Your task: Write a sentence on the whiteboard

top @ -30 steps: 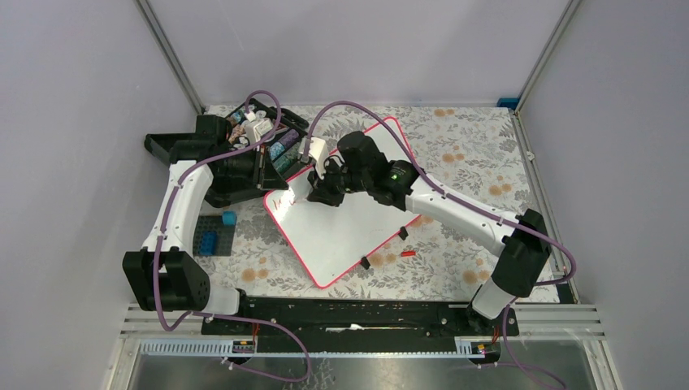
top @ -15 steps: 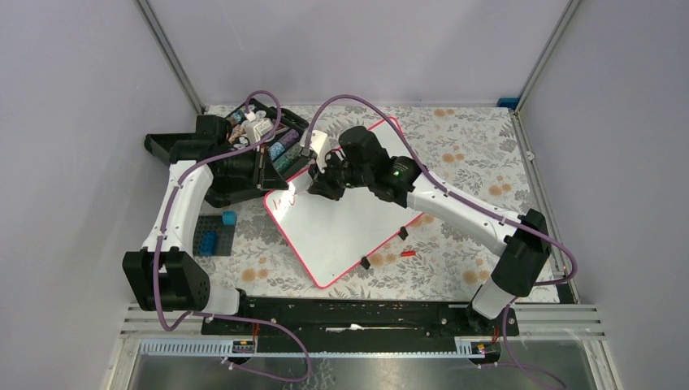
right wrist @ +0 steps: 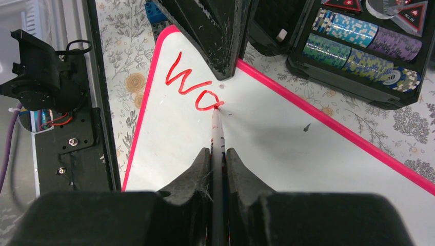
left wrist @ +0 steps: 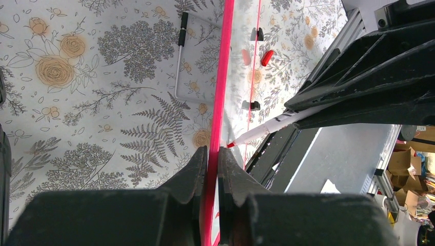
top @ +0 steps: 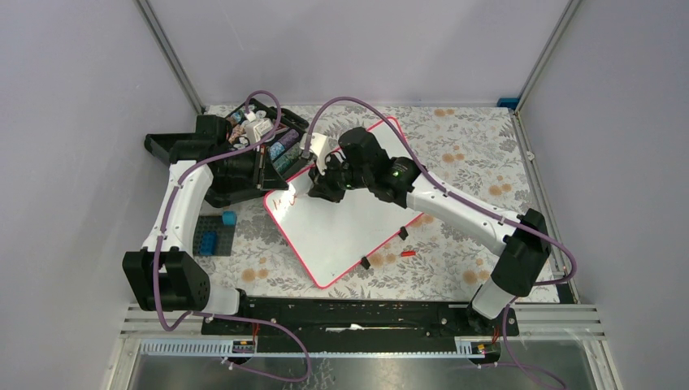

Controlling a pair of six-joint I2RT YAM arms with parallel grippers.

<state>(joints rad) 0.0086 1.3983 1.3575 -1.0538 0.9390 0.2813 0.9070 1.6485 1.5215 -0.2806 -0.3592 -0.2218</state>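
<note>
The whiteboard (top: 345, 231) lies tilted on the floral table, with a pink-red rim and two black clips (top: 403, 233) on its near-right edge. My left gripper (top: 273, 187) is shut on the board's far-left rim (left wrist: 221, 77); its jaws pinch the rim edge-on (left wrist: 213, 152). My right gripper (top: 317, 192) is shut on a red marker (right wrist: 217, 133), whose tip touches the board. Of the sentence (right wrist: 189, 84), only the red letters "Wa" show, near the board's left corner. The marker also shows in the left wrist view (left wrist: 261, 130).
An open black case (top: 258, 146) with poker chips (right wrist: 359, 51) sits just beyond the board's far-left edge. Blue blocks on a dark plate (top: 213, 237) lie to the left. A red marker cap (top: 408, 253) lies right of the board.
My right gripper has shifted slightly right and away along the board with the marker, then nearly held still. The left arm has not moved.
</note>
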